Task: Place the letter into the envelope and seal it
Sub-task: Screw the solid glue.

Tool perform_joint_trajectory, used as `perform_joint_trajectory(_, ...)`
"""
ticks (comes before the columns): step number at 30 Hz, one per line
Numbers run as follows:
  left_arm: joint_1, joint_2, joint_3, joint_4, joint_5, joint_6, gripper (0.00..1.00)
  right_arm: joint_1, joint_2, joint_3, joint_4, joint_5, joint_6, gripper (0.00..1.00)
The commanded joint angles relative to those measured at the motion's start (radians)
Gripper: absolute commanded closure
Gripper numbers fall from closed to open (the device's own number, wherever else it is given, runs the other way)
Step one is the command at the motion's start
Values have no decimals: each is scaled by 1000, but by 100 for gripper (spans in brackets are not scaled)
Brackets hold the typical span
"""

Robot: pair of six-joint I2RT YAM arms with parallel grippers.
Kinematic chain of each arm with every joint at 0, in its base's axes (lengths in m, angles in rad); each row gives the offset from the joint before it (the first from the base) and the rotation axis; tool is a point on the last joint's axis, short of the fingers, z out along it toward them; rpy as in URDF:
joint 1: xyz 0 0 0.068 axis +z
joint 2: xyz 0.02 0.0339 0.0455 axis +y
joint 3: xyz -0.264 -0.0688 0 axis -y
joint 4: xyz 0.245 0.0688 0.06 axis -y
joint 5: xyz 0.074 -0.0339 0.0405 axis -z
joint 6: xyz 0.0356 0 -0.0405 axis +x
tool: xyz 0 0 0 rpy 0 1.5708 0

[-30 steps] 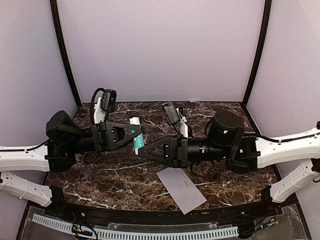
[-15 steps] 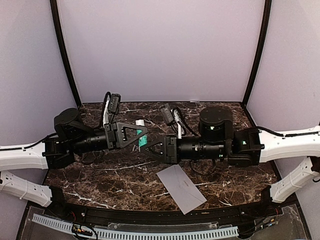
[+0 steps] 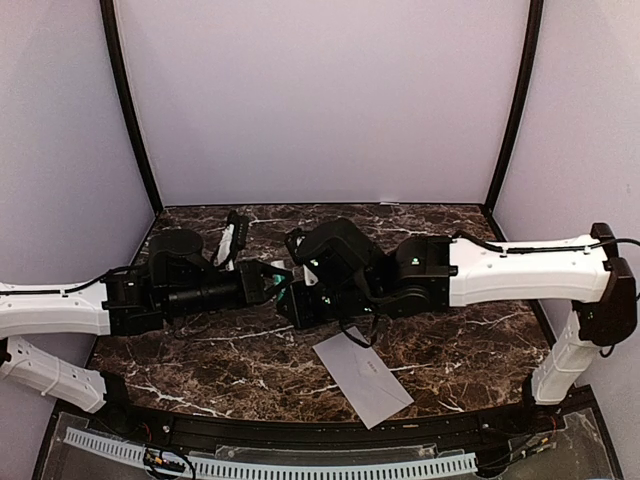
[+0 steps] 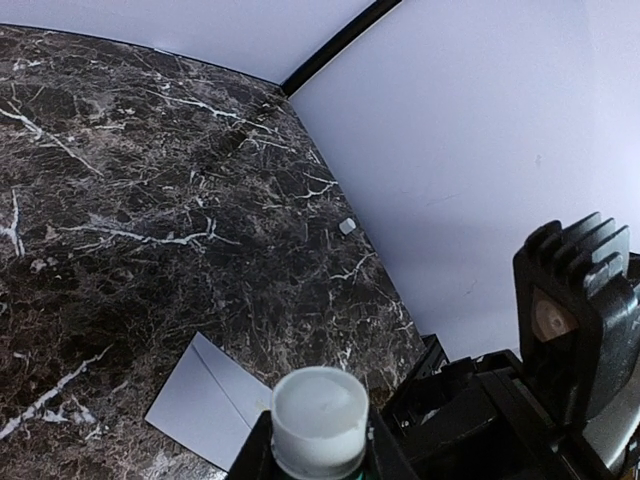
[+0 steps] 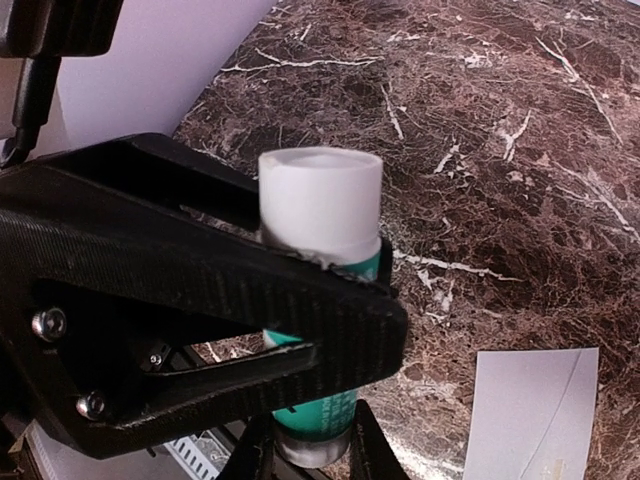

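Observation:
A glue stick with a white cap and green body is held between both grippers above the middle of the table. My right gripper is shut on its base. My left gripper is shut on it just under the cap, and one black left finger crosses the tube. From above, the left gripper and right gripper meet tip to tip. The grey envelope lies flat near the front edge, flap side up, below the right gripper. The letter is out of view.
Dark marble table with pale walls on three sides and black corner posts. The envelope shows beneath the cap in the left wrist view, and its corner at the lower right of the right wrist view.
Both grippers kept their hold on the glue stick. The right arm swung its forearm in over the table and turned its wrist; the left arm drew lower. The envelope stayed put.

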Motion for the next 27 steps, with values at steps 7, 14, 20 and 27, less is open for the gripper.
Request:
perform_joint_trajectory(7, -34, -26, -26, 145, 91, -91, 100, -1, -35, -24, 199, -56, -72, 85)
perform_joint_trajectory(14, -27, -100, 6, 138, 164, 40, 100, -3, -288, -298, 475, -257, -122, 33)
perform_joint_trajectory(20, -26, -130, 35, 214, 404, 201, 100, -24, -503, -534, 744, -423, -127, 16)
perform_joint_trajectory(27, -26, -128, 58, 331, 623, 246, 100, -32, -542, -604, 947, -575, -105, 16)
